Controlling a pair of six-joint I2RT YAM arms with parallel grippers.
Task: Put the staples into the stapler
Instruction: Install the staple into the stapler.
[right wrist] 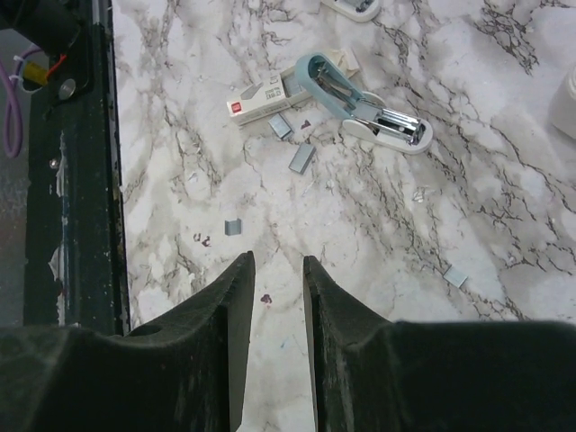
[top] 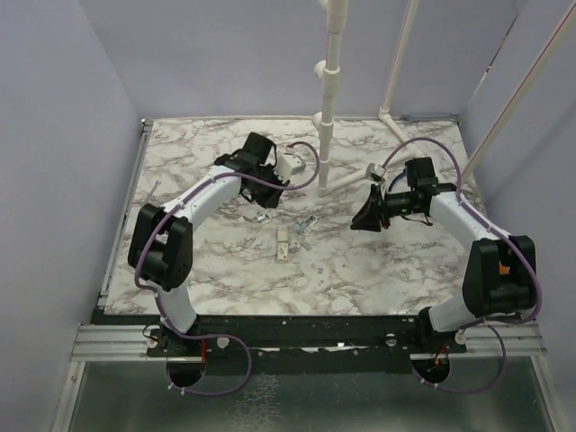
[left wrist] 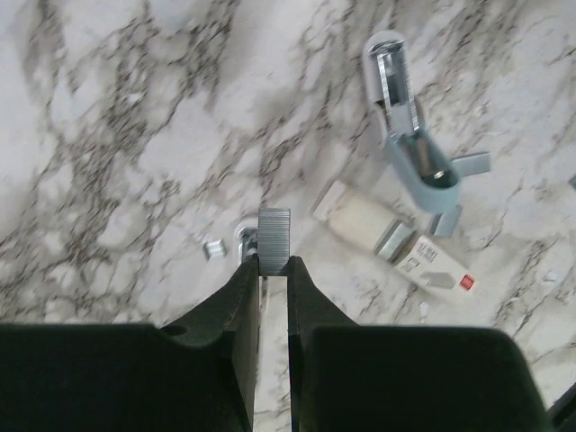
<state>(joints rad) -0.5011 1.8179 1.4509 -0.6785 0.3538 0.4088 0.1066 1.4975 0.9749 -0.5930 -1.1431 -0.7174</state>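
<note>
In the overhead frame's centre, the open stapler (top: 308, 223), a small box (top: 284, 244) and scattered staple bits (right wrist: 301, 158) crowd the surface (top: 396, 279); lower right is open. White pipes (top: 329, 81) block the upper middle.

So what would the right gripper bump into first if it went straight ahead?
Probably the bare table just ahead of the right gripper, near a loose staple bit; depth is unclear.

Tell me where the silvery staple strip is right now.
In the left wrist view, the short silvery-grey staple strip is pinched in the left end effector, just left of the small white oblong box, with the open white-and-teal mini stapler beyond it.
</note>
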